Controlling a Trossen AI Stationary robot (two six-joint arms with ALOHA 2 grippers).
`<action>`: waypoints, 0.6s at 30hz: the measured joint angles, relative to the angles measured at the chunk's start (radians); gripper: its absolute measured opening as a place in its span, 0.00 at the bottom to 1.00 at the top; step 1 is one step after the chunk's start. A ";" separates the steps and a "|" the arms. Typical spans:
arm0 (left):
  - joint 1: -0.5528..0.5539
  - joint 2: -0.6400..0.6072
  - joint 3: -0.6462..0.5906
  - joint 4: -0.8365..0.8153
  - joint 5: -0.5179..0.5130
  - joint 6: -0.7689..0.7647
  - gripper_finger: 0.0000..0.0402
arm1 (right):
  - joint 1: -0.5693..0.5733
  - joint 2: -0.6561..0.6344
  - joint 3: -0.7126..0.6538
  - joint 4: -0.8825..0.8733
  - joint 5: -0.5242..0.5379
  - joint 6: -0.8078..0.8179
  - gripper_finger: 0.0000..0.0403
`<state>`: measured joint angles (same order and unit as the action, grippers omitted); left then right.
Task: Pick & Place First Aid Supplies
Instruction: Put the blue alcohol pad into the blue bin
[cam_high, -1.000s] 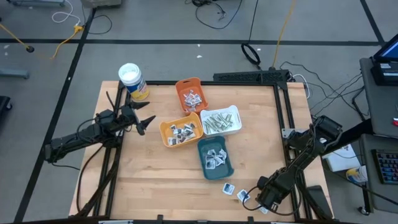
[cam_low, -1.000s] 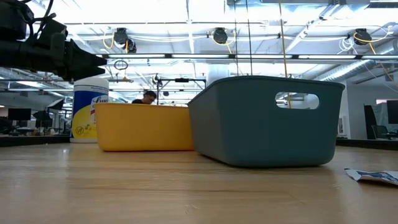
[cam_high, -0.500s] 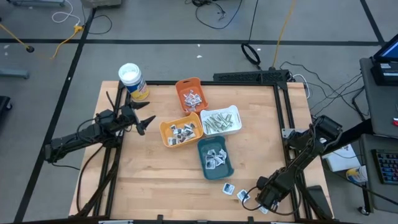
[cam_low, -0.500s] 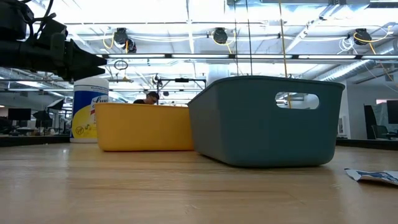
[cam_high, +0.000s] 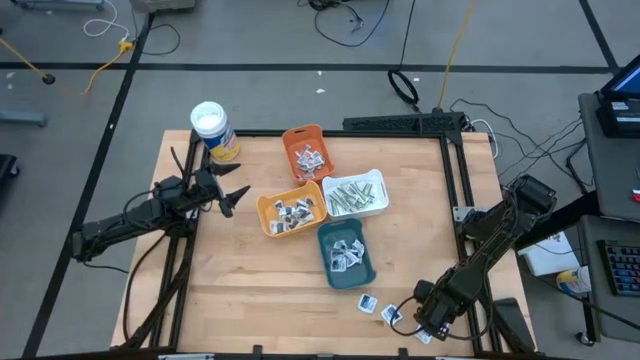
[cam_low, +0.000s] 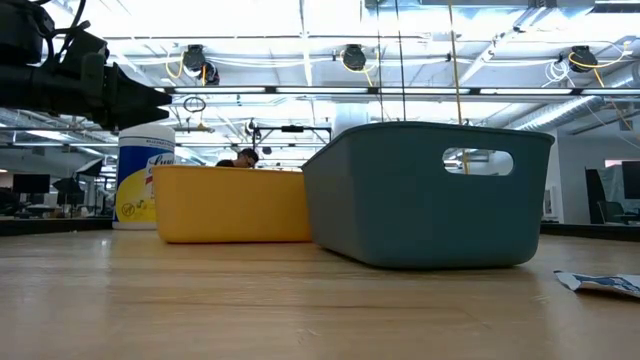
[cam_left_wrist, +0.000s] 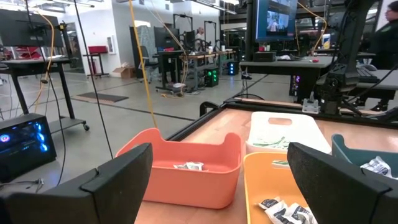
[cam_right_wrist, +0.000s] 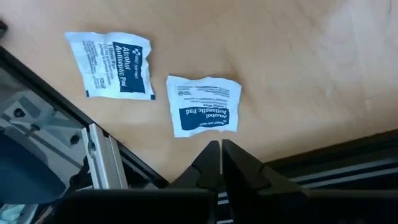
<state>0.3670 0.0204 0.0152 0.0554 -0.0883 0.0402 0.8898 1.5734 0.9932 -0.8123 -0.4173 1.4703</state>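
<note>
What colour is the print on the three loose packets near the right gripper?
Blue on white packets, clearest in the right wrist view.

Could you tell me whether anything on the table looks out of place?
Yes: three square white sachets with blue print lie loose on the wooden table near its front edge, outside the trays. The shut right gripper holds none of them.

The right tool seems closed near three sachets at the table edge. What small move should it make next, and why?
Probably open the right tool and advance it over the nearest alcohol pad. Its fingers are shut with nothing between them, and that pad lies flat on the table just beyond the tips, not held, beside a second alcohol pad.
</note>
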 joint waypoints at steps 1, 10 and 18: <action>0.000 0.000 0.000 0.000 0.000 0.000 0.94 | 0.000 0.000 0.000 -0.001 0.000 0.006 0.06; 0.000 0.000 0.000 0.000 0.000 0.000 0.94 | 0.002 0.015 0.000 0.056 -0.001 0.059 0.40; 0.000 0.000 0.000 0.000 0.000 0.000 0.94 | 0.011 0.114 -0.007 0.151 0.029 0.072 0.43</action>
<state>0.3672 0.0204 0.0151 0.0551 -0.0883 0.0401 0.9012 1.6870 0.9858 -0.6611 -0.3887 1.5418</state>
